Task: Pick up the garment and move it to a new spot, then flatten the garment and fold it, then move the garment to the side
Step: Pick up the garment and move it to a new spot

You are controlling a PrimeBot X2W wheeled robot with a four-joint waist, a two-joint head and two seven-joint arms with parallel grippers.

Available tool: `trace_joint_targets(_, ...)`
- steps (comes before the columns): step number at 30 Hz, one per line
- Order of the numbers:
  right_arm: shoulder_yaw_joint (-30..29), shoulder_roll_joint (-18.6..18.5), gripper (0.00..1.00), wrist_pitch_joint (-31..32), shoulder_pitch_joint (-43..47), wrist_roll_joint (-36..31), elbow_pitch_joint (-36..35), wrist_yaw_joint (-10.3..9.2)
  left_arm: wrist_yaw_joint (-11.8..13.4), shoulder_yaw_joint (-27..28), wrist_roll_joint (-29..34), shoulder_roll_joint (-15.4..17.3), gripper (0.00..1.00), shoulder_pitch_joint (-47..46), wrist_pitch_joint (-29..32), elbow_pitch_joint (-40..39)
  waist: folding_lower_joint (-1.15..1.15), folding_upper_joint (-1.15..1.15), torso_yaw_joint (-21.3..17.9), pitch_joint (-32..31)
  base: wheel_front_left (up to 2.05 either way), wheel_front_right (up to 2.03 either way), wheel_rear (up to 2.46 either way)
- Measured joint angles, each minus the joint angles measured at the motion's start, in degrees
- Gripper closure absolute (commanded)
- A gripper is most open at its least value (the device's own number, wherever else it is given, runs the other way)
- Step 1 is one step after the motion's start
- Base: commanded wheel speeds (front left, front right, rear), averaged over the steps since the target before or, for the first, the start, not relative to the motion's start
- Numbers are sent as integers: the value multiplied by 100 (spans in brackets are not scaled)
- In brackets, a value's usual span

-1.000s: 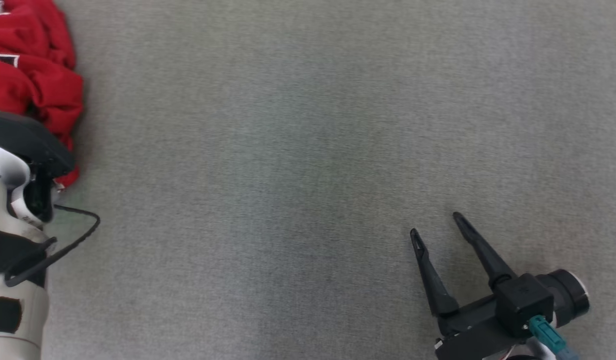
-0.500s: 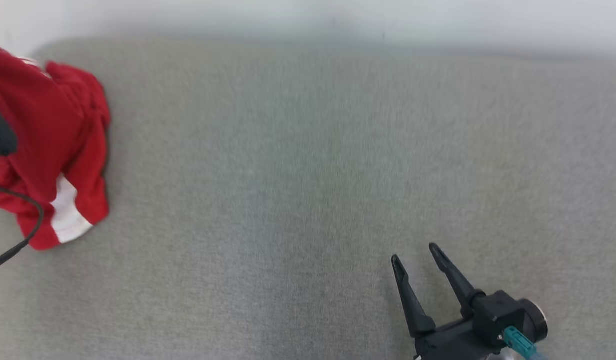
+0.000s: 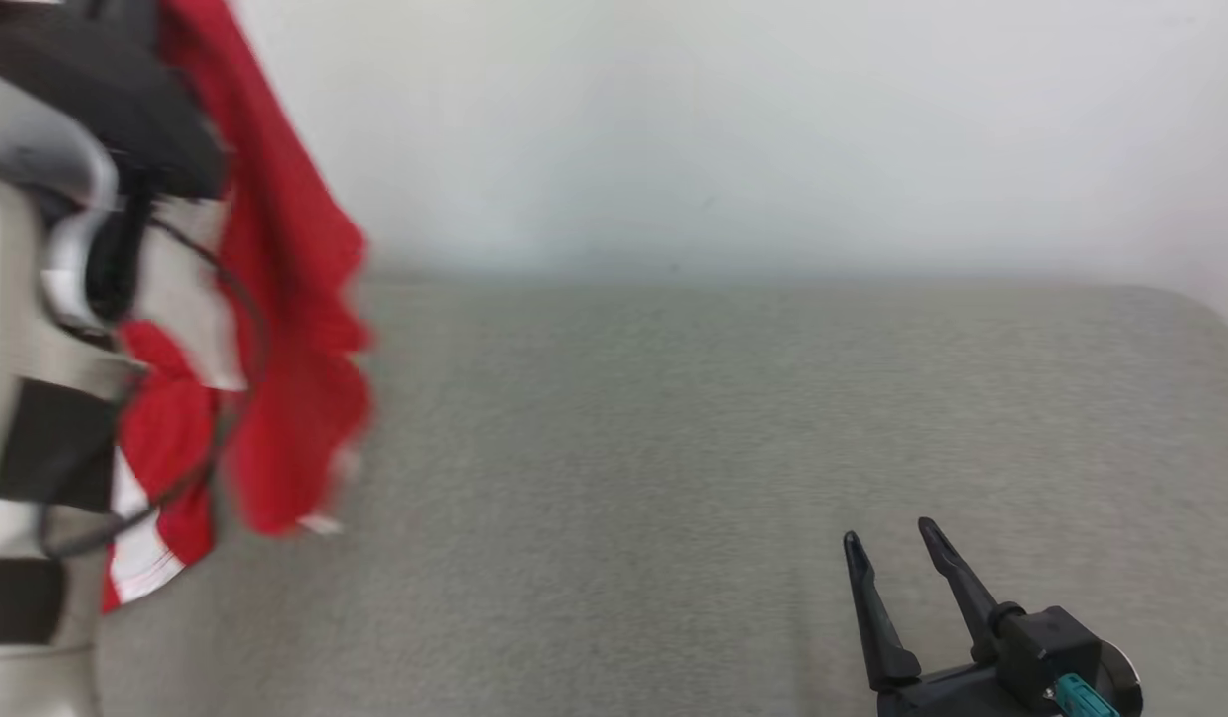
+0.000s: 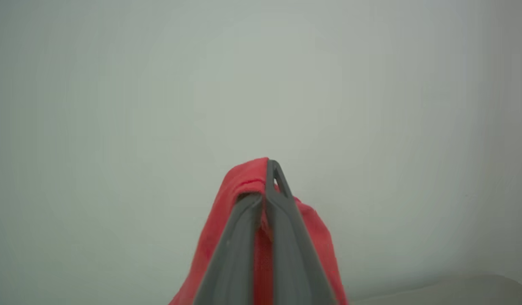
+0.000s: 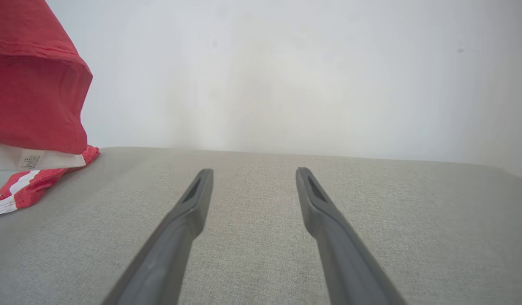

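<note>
Leftward, limp red-and-white garment point(image 3: 295, 349) in the closed left claw point(image 4: 264, 182); right claw point(image 3: 889, 531) agape.

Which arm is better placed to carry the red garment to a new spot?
Left. The left hand is shut on the red garment, which hangs from it. The right hand is open and empty, away from the garment.

One red garment point(image 3: 295, 329); one grey surface point(image 3: 673, 478); one left gripper point(image 4: 265, 182), one right gripper point(image 3: 889, 531); two fingers point(image 5: 189, 212) each.
</note>
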Motion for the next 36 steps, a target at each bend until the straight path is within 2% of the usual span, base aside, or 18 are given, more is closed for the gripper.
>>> trace_joint_targets(4, -146, 4, 0, 89, 89, -90, -174, 0, -13, -310, -42, -342, 100, 289, -58, -590, 0, 0, -466, -179, 0, 0, 0)
trace_joint_targets(7, -169, 3, 0, 163, 192, -107, -223, 0, 98, -466, 1, -567, 100, 595, -160, -779, 1, 1, -783, -207, 0, 0, 0)
trace_joint_targets(12, -111, 3, 0, 225, 199, -104, -341, 0, 313, -672, 168, -691, 100, 1165, -344, -837, 1, 1, -1289, -179, 0, 0, 0)
trace_joint_targets(18, -24, 3, 0, 236, 176, -79, -358, 0, 402, -990, 355, -886, 100, 1891, -661, -348, 2, 1, -1721, -33, 0, 0, 0)
trace_joint_targets(24, 122, 4, 0, 280, 118, -45, -338, 0, 417, -1228, 245, -1268, 100, 2794, -1195, 503, 3, 2, -1839, 174, 0, 0, 0)
trace_joint_targets(25, 144, 4, 0, 283, 105, -45, -334, 0, 349, -1279, 186, -1321, 65, 2919, -1270, 633, 3, 2, -1829, 186, 0, 0, 0)
trace_joint_targets(26, 151, 4, 0, 286, 98, -44, -331, 0, 325, -1335, 152, -1361, 0, 3034, -1347, 771, 2, 2, -1812, 192, 0, 0, 0)
trace_joint_targets(30, 123, 3, 0, 314, 81, -43, -305, -1, 303, -1449, 20, -1505, 0, 3332, -1568, 1172, 2, 2, -1678, 180, 0, 0, 0)
trace_joint_targets(34, 99, 5, 0, 376, 152, -51, -266, -1, 183, -1601, -185, -1564, 0, 3483, -1731, 1221, 2, 2, -1473, 135, 0, 0, 0)
trace_joint_targets(36, 11, 7, 0, 377, 210, -57, -243, 0, 159, -1680, -121, -1566, 0, 3614, -2047, 1095, 2, 2, -1360, 101, 0, 0, 0)
